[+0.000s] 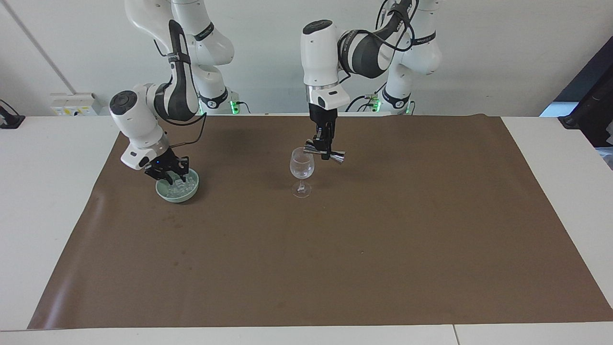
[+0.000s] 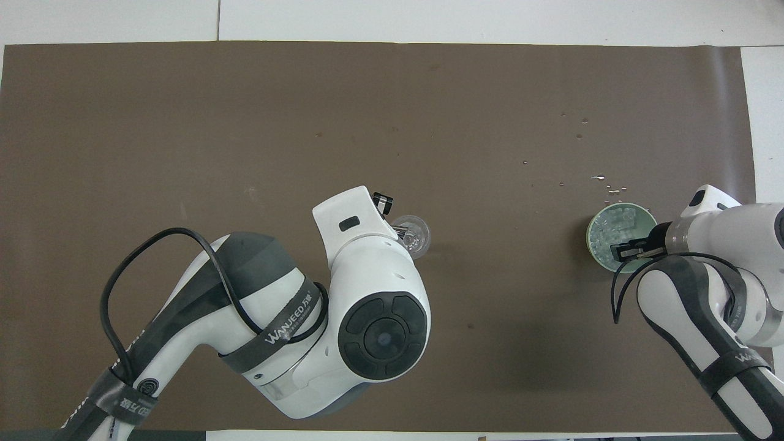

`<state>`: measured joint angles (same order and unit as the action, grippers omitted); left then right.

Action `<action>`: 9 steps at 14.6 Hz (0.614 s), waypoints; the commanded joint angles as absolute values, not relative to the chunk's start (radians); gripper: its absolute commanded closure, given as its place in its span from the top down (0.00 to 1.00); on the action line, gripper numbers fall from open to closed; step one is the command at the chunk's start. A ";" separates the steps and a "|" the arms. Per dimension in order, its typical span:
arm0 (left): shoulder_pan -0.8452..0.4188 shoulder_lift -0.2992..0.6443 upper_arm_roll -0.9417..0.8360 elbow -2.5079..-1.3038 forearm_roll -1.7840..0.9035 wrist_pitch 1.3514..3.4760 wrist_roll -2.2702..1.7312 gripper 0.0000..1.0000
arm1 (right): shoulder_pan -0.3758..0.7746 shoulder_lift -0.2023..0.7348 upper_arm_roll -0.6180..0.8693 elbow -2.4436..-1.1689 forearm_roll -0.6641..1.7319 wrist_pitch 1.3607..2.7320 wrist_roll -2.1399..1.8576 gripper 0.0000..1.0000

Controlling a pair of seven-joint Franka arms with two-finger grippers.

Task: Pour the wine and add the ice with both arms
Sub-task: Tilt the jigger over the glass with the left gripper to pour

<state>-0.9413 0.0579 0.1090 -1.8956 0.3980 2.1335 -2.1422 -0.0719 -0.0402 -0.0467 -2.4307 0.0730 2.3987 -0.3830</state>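
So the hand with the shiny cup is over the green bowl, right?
Not quite. The left hand holds the shiny cup at the rim of the glass, not the green bowl; the facing view shows it. The right hand is in the bowl.

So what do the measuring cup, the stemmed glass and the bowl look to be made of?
The measuring cup, held sideways by the left gripper, looks like polished metal: silvery with bright glints. The stemmed glass looks like clear glass, see-through. The bowl under the right gripper looks like glazed ceramic or plastic: pale green, opaque.
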 commanded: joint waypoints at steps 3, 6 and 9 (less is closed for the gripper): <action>-0.953 0.058 0.117 -1.878 0.431 2.121 -2.229 0.00 | -0.077 -0.057 -0.040 -2.456 0.094 2.439 -0.408 0.35; -0.899 0.064 0.120 -1.879 0.294 2.141 -2.229 0.00 | -0.075 -0.055 -0.040 -2.451 0.095 2.439 -0.408 0.22; -0.861 0.067 0.118 -1.884 0.169 2.180 -2.183 0.00 | -0.075 -0.055 -0.041 -2.448 0.095 2.439 -0.408 0.17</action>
